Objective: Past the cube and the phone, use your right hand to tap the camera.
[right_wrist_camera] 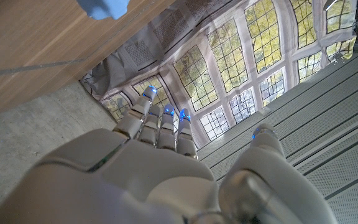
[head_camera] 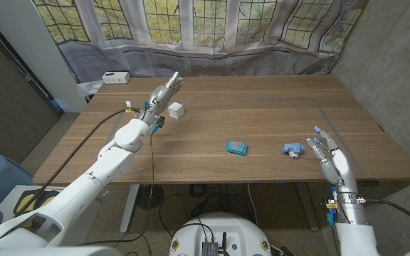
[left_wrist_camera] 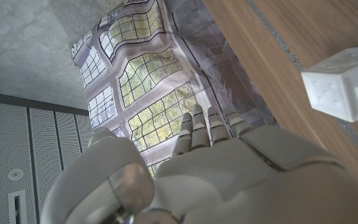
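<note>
Head view: my right hand (head_camera: 329, 156), fingers spread and empty, hovers near the table's (head_camera: 262, 107) right edge beside the small blue camera (head_camera: 291, 148), tap not yet made.

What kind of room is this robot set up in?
Probably a lab or test room dressed up as a home. The windows are a wrinkled printed backdrop hung behind a wooden table, beside a bare concrete wall. Cables trail on the floor beneath.
</note>
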Motion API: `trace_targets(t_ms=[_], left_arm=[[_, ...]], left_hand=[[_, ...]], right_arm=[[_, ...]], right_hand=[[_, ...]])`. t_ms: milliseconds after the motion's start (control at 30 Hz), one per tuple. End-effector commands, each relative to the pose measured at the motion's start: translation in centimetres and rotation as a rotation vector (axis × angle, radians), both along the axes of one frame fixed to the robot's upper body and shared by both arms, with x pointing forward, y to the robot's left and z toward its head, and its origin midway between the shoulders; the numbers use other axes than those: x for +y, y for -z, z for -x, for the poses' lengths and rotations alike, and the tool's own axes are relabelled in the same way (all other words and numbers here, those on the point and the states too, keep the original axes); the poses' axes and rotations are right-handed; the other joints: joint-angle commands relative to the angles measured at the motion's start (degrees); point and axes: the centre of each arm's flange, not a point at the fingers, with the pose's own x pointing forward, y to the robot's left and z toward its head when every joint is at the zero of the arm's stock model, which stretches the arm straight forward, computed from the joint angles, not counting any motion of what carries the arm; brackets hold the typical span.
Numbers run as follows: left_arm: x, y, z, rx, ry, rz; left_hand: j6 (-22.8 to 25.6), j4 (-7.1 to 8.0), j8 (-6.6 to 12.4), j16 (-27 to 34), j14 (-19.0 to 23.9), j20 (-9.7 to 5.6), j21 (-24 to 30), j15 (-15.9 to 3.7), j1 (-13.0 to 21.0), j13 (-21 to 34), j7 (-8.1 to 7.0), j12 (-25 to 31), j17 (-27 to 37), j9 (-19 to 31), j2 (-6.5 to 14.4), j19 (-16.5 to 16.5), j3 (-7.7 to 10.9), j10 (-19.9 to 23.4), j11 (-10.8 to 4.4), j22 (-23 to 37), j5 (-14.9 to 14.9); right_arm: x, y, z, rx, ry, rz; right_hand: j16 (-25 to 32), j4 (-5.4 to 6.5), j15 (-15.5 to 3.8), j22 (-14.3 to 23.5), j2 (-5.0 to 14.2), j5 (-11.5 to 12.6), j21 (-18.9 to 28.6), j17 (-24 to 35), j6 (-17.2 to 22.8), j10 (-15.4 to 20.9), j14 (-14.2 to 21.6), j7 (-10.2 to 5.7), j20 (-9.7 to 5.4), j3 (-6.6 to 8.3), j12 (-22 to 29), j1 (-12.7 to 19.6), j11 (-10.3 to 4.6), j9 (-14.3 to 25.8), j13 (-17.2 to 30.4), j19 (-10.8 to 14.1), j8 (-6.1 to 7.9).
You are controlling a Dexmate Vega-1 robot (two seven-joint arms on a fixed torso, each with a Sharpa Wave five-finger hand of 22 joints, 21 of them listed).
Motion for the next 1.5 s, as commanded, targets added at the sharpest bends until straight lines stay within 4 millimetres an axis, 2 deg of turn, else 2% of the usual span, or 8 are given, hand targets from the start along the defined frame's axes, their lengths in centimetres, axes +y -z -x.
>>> trace_targets(t_ms=[33, 833, 1067, 1500], left_arm=[[0.0, -0.1, 0.1, -0.003, -0.003, -0.005], [0.0, -0.1, 0.1, -0.004, -0.013, -0.002], [-0.3, 0.0, 0.3, -0.008, -0.012, -0.006], [-0.3, 0.2, 0.8, -0.013, -0.035, -0.008]], left_hand=[[0.6, -0.14, -0.18, -0.1, 0.4, 0.44, -0.3, -0.03, 0.7, 0.2, -0.04, -0.3, 0.3, 0.3, -0.1, -0.2, 0.27, 0.5, -0.08, 0.2, -0.1], [0.8, -0.17, -0.19, -0.1, 0.5, 0.51, -0.3, 0.01, 0.8, 0.2, -0.02, -0.5, 0.3, 0.3, 0.0, -0.2, 0.41, 0.5, 0.14, 0.2, -0.1], [0.9, -0.18, -0.17, -0.1, 0.5, 0.56, -0.3, -0.02, 0.8, 0.2, -0.11, -0.5, 0.3, 0.3, 0.0, -0.2, 0.45, 0.5, -0.04, 0.3, -0.1], [1.0, -0.20, -0.18, -0.1, 0.5, 0.59, -0.3, -0.01, 0.8, 0.2, -0.12, -0.5, 0.3, 0.3, 0.0, -0.3, 0.52, 0.6, -0.04, 0.3, -0.1]], right_arm=[[0.3, -0.2, 0.1, -0.015, 0.098, 0.080], [1.1, -0.4, -0.4, -0.031, 0.261, 0.262], [1.3, -0.2, -0.5, -0.051, 0.278, 0.268], [1.5, -0.3, -0.5, -0.016, 0.376, 0.400]], right_hand=[[-0.2, 0.01, -0.54, 0.2, 0.09, 0.2, -0.2, 0.0, 0.6, 0.2, -0.1, -0.32, -0.30, 0.52, -0.1, 0.9, -0.34, 0.3, 0.2, -0.2, 0.18], [-0.4, -0.04, -0.88, 0.2, 0.00, 0.1, -0.3, 0.0, 0.8, 0.1, 0.0, -0.98, -0.50, 0.57, -0.3, 1.1, -0.81, 0.4, 0.2, -0.2, 0.01], [-0.9, -0.02, -1.29, 0.2, -0.28, 0.1, -0.6, 0.1, 0.9, 0.0, -0.8, -1.38, -1.29, 0.42, -0.5, 1.0, -0.87, 0.4, 0.3, -0.9, -0.07], [-1.1, 0.11, -1.39, 0.2, -0.49, 0.1, -0.7, 0.1, 1.2, -0.2, -1.1, -1.86, -1.40, 0.24, -0.6, 0.8, -1.14, 0.4, 0.3, -1.1, -0.10]])
